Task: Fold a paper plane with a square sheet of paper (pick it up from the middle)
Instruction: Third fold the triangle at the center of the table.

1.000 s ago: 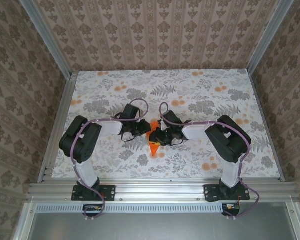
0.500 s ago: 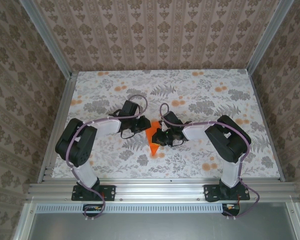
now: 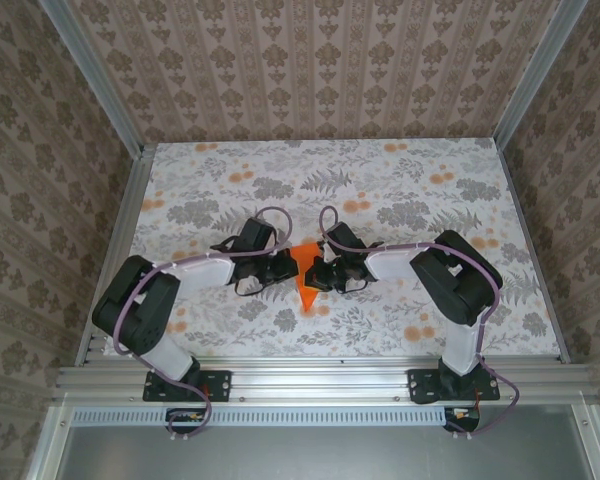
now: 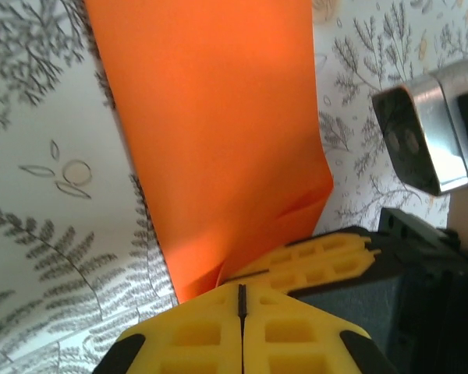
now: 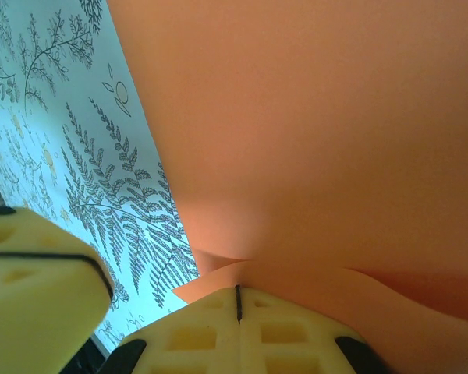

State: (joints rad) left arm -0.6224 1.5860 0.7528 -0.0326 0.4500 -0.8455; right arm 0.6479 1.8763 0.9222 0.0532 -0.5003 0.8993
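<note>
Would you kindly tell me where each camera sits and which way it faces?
Top external: above, behind the bases, looking down at the floral table; both arms show.
Left wrist: on that arm, facing the bright orange folded paper; left pincer is shut but empty.
Right wrist: likewise; right pincer pinches it.
Shared: the paper.

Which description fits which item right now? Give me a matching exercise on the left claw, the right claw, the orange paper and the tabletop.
Items:
1. left claw
2. right claw
3. folded orange paper
4. tabletop

Descriptions:
A. shut, pinching the paper from its right side
B. printed with grey ferns and pale orange flowers
C. shut, empty, just off the paper's left side
D. between both claws, point toward the arm bases

Pairs: 1-C, 2-A, 3-D, 4-B
</note>
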